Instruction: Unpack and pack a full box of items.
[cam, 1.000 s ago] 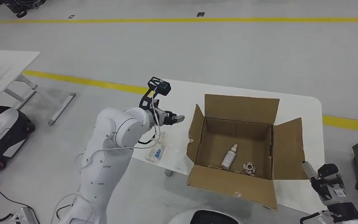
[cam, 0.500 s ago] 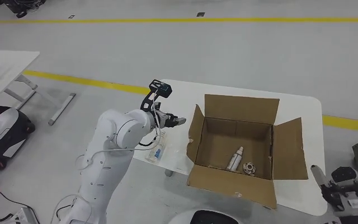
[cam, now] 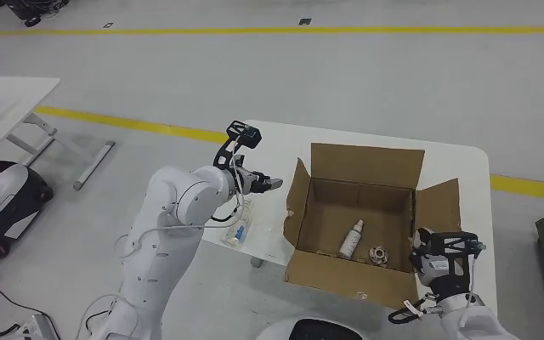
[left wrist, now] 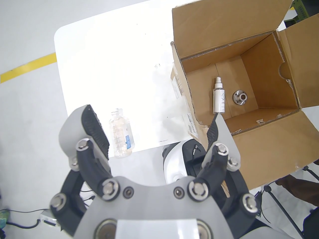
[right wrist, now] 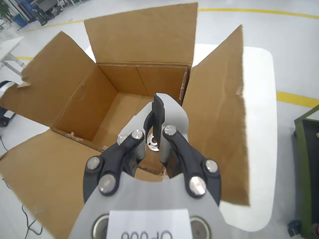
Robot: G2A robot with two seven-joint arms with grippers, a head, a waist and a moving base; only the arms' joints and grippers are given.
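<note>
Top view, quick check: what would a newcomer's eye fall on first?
The open cardboard box standing on the white table, holding just a white spray bottle lying beside a small metal flange. Next, the clear bottle lying on the table outside the box, near the left gripper, jaws open.

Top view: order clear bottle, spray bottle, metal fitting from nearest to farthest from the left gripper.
From the left gripper:
1. Clear bottle, on the table outside the box.
2. Spray bottle, lying inside the box.
3. Metal fitting, inside, past the spray bottle.
</note>
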